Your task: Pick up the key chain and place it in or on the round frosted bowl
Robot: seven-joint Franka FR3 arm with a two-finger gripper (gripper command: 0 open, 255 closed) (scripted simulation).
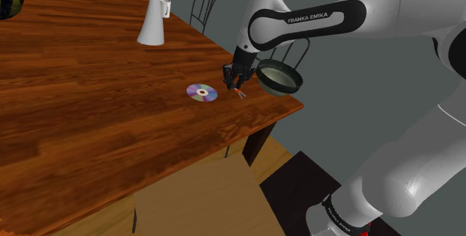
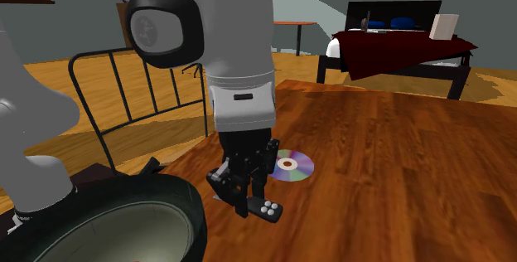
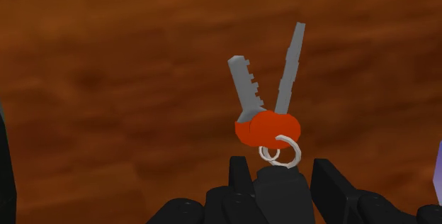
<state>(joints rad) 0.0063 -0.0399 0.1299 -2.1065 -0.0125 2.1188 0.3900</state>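
Gripper (image 2: pixel 247 187) clenched on key chain (image 3: pixel 268 127) by its black fob. Keys and ring stick out to the side, apparently just clear of the table (image 1: pixel 89 115), though contact is hard to judge. Bowl (image 1: pixel 284 89) sits just beside, at the table corner. Best approach: rise first, carry slowly so the keys don't swing, centre over the bowl, release low.

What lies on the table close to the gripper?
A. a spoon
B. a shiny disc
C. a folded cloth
B: a shiny disc lies flat on the wooden table, close to the gripper, which clasps the key chain.
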